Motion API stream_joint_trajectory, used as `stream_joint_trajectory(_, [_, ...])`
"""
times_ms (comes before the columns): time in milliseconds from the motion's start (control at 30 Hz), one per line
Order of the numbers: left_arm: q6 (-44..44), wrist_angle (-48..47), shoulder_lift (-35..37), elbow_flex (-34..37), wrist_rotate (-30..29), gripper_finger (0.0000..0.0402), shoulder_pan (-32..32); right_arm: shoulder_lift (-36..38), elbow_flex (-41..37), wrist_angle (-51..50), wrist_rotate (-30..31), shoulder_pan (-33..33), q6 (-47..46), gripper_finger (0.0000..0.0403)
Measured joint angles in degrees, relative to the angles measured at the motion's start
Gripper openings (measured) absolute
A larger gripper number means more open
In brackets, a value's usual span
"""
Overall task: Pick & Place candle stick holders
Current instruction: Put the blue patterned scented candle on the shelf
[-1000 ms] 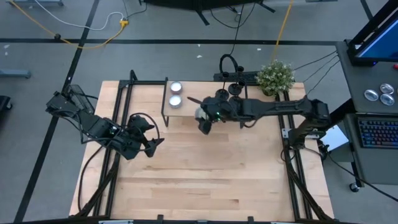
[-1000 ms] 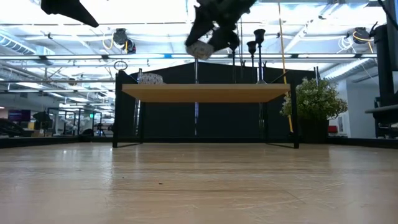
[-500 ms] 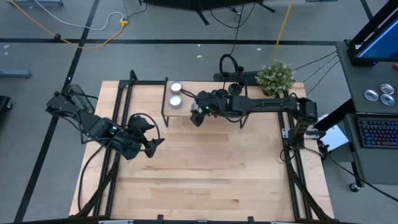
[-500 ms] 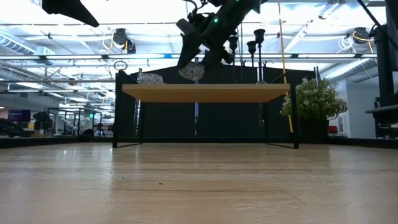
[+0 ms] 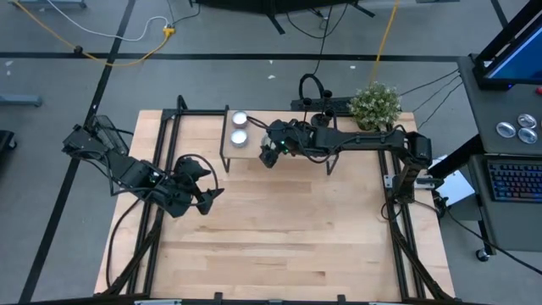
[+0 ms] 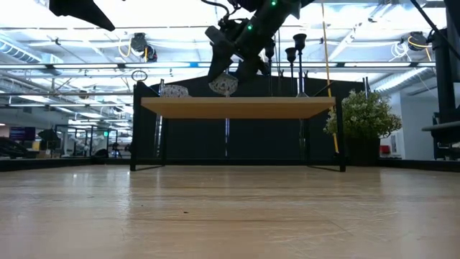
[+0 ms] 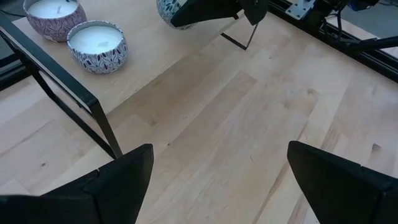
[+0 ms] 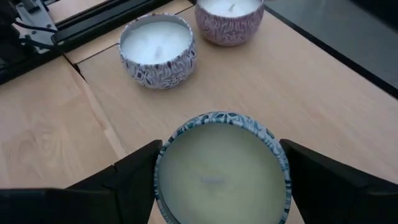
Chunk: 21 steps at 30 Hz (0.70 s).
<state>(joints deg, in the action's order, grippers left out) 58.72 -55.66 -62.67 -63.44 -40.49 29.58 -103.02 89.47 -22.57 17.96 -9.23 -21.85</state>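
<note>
In the right wrist view the blue-patterned candle tin (image 8: pixel 221 165) is cut off at the frame's bottom edge. In the high view the candle stick holders (image 5: pixel 324 119), upper centre, show as small black tops. The left tool (image 6: pixel 80 9) is cropped at the low view's upper left.

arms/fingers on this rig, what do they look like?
Both arms are dark, jointed and slim, with black cables looping alongside. The left gripper has two broad, flat black fingers, wedge-shaped. The right gripper matches, with a small green light glowing near its wrist.
</note>
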Motion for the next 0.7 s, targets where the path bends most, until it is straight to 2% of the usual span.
stream_joint_trajectory(700, [-1.60, 0.01, 0.00, 0.00, 0.09, 0.0377, 0.00, 0.00, -1.31, -0.83, -0.16, -0.46, 0.00, 0.0295])
